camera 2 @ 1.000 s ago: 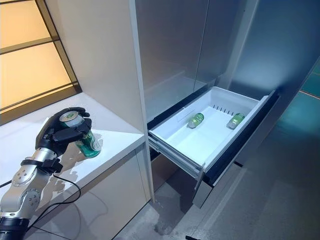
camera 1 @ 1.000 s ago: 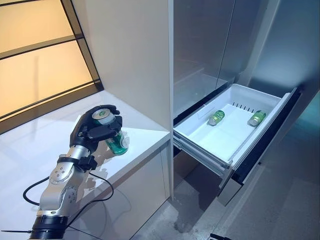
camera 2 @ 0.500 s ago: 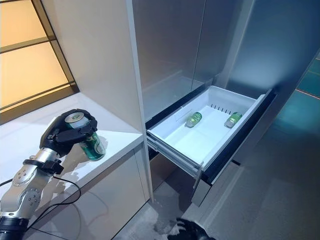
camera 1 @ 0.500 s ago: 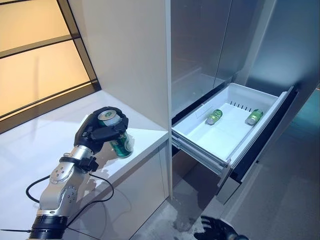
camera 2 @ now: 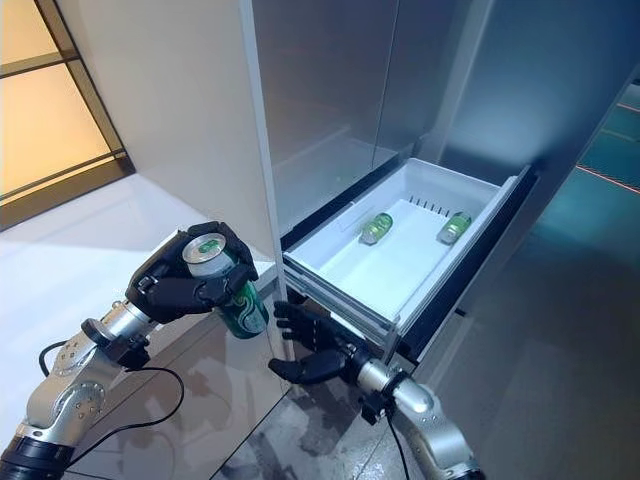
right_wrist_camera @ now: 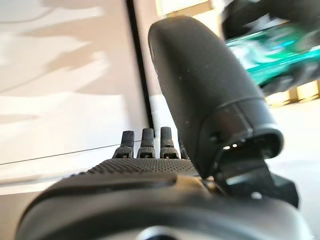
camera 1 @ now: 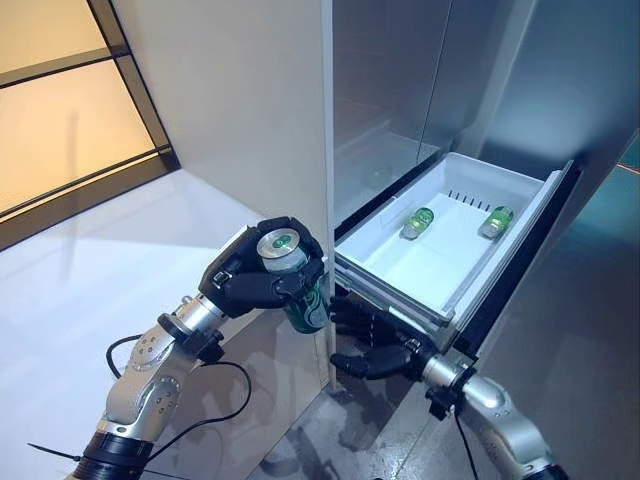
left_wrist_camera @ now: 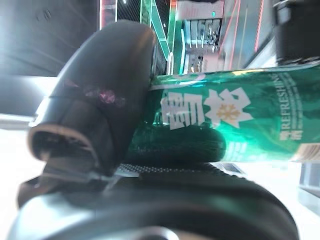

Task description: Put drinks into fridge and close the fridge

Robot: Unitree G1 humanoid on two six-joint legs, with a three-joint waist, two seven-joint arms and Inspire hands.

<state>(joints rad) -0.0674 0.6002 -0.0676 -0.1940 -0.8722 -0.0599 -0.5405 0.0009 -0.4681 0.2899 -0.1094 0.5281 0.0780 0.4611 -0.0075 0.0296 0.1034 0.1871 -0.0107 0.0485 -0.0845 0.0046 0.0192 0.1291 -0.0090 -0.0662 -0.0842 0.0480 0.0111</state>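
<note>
Gripping the green can from the side, your left hand has fingers and thumb curled round it, holding it tilted, top up, in the air just past the white table edge. Your right hand hangs just below and beside the can, fingers spread and holding nothing. The open fridge drawer lies to the can's right, its near rim close by, with two cans lying on their sides at the back. You'd likely pass it to the open right hand, that hand being nearer the drawer.
</note>
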